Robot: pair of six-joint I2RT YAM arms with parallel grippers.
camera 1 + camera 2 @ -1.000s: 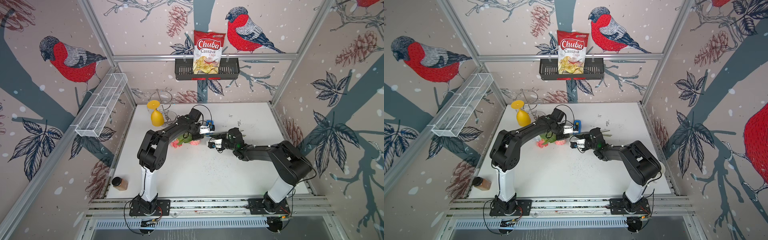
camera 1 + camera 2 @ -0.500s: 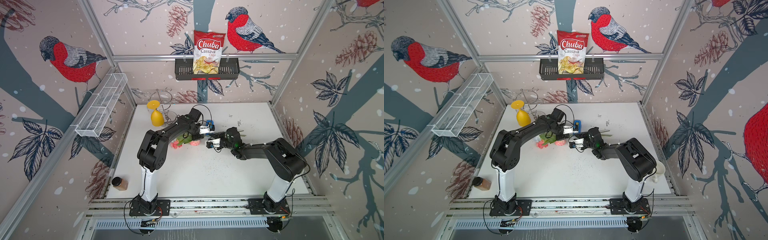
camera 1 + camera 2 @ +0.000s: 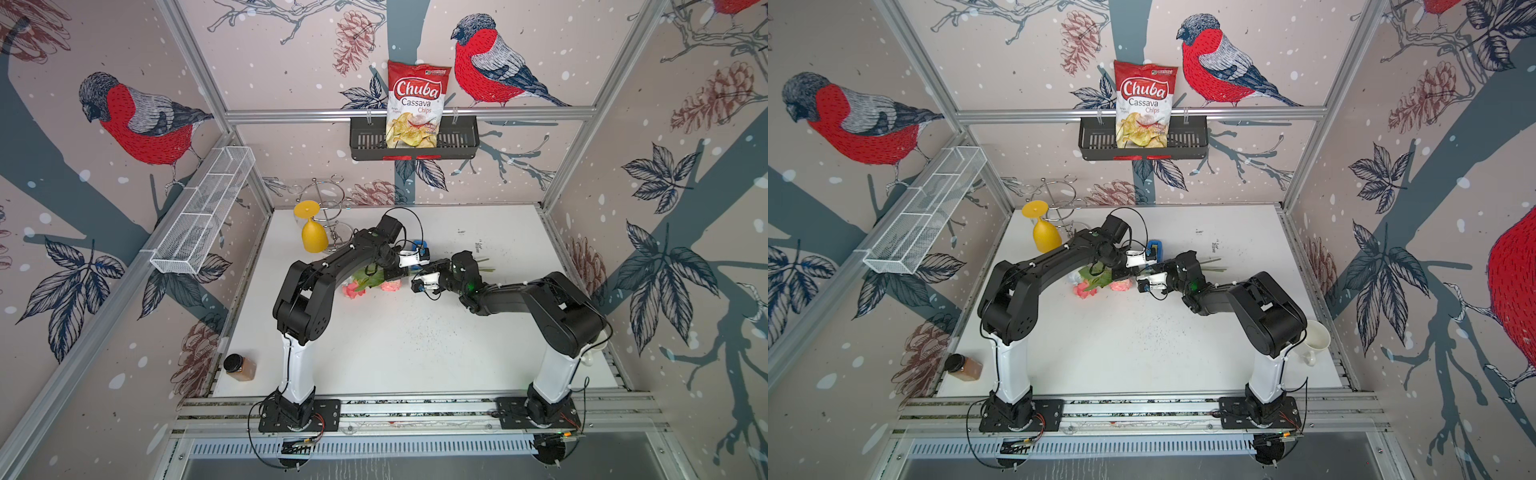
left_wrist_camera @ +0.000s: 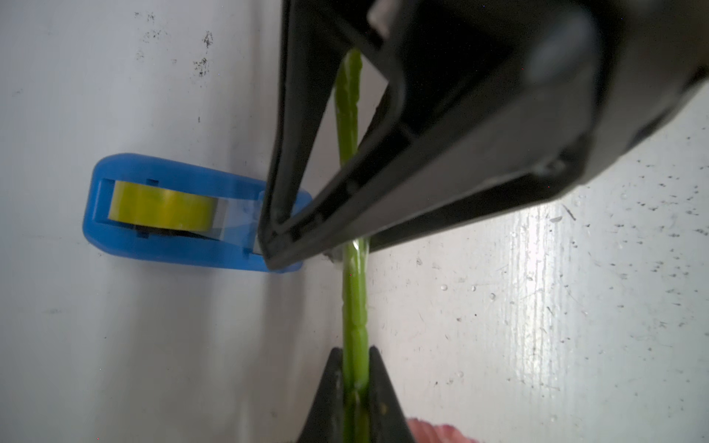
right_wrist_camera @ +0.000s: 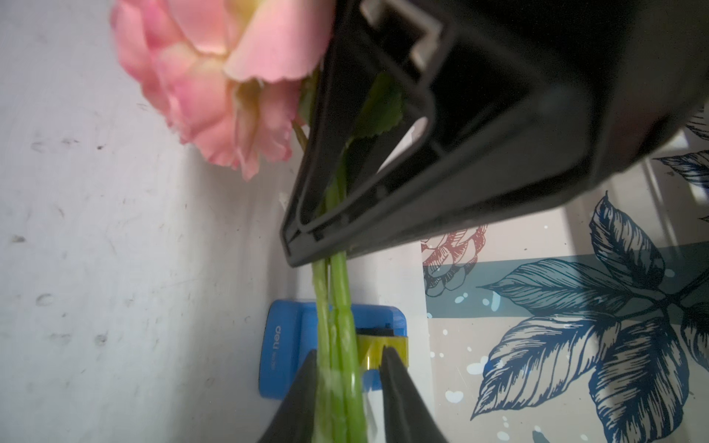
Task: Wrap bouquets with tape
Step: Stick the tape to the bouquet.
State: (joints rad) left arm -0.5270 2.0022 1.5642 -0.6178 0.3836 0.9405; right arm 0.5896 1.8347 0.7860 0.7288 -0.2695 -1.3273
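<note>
Since a second ago the right claw (image 3: 409, 277) has slid leftward along the stems toward the left claw (image 3: 392, 272), and the two now nearly meet at mid-worktop; the right arm's elbow has shifted a little with it.

Nearest the front rail, the worktop (image 3: 395, 353) lies broad and bare between the two arm bases, giving the most room to move. At the front-left edge stands a brown jar (image 3: 240, 366); at the front-right edge a white mug (image 3: 1313, 340) sits behind the right arm.

At mid-worktop the bouquet (image 3: 365, 284) lies flat, blooms to the left, stems running right. The left claw is closed tight on the stems (image 4: 355, 318), close to the blooms. The right claw stands just beside it along the stems, its fingers (image 5: 399, 399) astride the stems (image 5: 337, 368) with a gap showing on one side, so I cannot tell whether it grips them. The stem ends (image 3: 484, 266) poke out past the right wrist.

Just behind both claws sits the tape (image 4: 161, 209) in its blue holder, close to the stems but apart from them.

Farther back left, a yellow goblet (image 3: 312, 232) hangs on a wire rack (image 3: 332, 208), crowding that corner. The back-right quarter is open up to the wall.
</note>
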